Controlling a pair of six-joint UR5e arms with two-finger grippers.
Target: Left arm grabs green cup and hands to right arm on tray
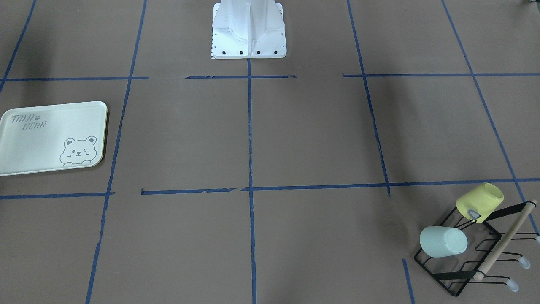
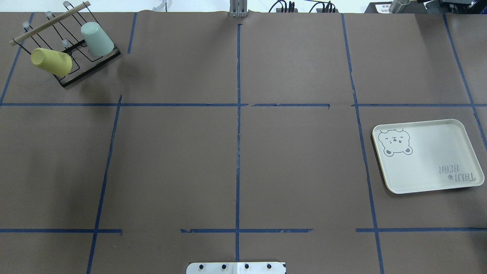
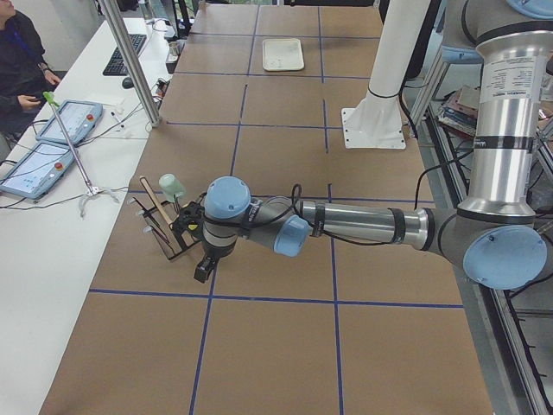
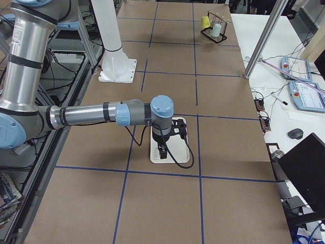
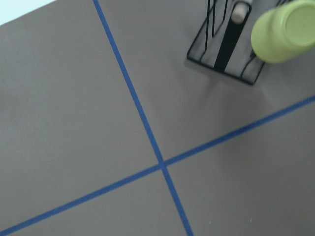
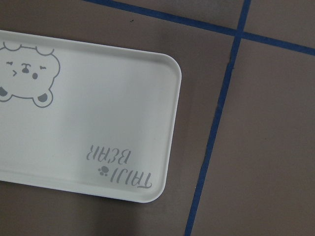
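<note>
The right arm (image 4: pixel 91 114) is stretched out low and flat. Its wrist turns down, so the right gripper (image 4: pixel 162 151) points straight down well above the tray (image 2: pixel 430 160). The left arm (image 3: pixel 363 226) is stretched out low in the same way, well apart from the tray, at the other end of the table. The left gripper (image 3: pixel 205 268) points down too (both grippers look too small to tell if their fingers are apart or together).

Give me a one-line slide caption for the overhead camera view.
Green cup and yellow cup sit tilted on the wire rack at far left; the tray lies flat at right.
</note>
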